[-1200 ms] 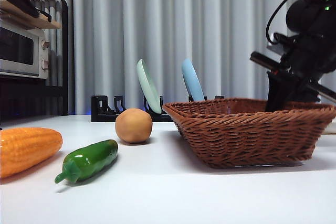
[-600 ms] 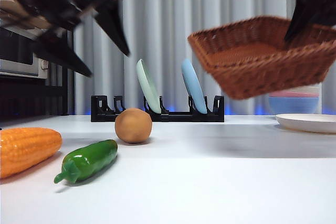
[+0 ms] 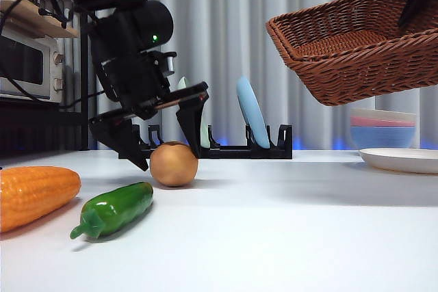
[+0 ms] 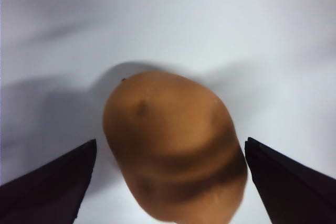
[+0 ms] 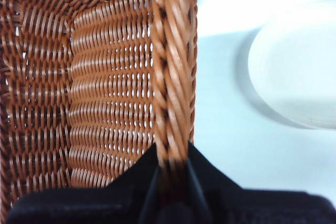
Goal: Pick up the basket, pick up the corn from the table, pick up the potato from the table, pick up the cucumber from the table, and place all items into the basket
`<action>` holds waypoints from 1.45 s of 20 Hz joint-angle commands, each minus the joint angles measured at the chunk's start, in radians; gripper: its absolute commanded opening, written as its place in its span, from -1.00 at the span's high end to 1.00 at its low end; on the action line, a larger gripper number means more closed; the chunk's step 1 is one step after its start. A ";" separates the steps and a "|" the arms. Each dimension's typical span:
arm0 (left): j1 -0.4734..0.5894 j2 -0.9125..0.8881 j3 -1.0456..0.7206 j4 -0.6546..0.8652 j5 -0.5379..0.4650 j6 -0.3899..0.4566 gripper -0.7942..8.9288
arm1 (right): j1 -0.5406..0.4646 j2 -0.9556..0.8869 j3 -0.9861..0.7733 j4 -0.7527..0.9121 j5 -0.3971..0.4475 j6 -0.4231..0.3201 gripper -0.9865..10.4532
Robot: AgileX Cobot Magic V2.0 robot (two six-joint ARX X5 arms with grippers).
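My left gripper [image 3: 164, 145] is open, its jaws down on either side of the tan potato [image 3: 174, 164], which rests on the white table [image 3: 274, 237]; in the left wrist view the potato [image 4: 173, 148] fills the gap between the jaws. My right gripper [image 5: 170, 174] is shut on the braided rim of the brown wicker basket [image 5: 105, 87] and holds it tilted in the air at the upper right [image 3: 356, 46]. The orange-yellow corn [image 3: 34, 193] lies at the left edge. The dark-green cucumber [image 3: 113, 210] lies beside it.
A black dish rack [image 3: 219, 148] with a green plate and a blue plate [image 3: 250, 121] stands behind the potato. Stacked pastel bowls [image 3: 383, 126] and a white plate [image 3: 400, 160] sit at the right under the basket. A toaster oven [image 3: 27, 66] on a shelf is at the far left.
My left gripper has come down from the upper left to straddle the potato. My right gripper has lifted the basket off the table and a little further to the right.
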 commanded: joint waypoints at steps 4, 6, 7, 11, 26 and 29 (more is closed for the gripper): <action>-0.006 0.010 -0.001 0.066 -0.001 0.017 0.70 | 0.000 -0.008 0.009 0.014 -0.010 0.007 0.85; -0.006 0.010 -0.001 0.049 0.004 0.045 0.85 | 0.000 -0.008 0.009 0.010 -0.010 0.006 0.85; -0.006 0.010 -0.001 0.038 0.003 0.045 0.85 | 0.000 -0.008 0.009 0.006 -0.009 0.007 0.85; -0.006 -0.018 0.001 0.017 0.003 0.103 0.85 | 0.001 -0.007 0.009 0.004 -0.009 0.007 0.85; -0.162 -0.489 0.001 0.047 -0.098 0.046 0.85 | 0.360 0.220 0.009 0.170 -0.097 0.184 0.85; -0.198 -0.381 0.001 0.060 -0.163 0.048 0.85 | 0.418 0.220 0.009 0.185 -0.097 0.190 0.85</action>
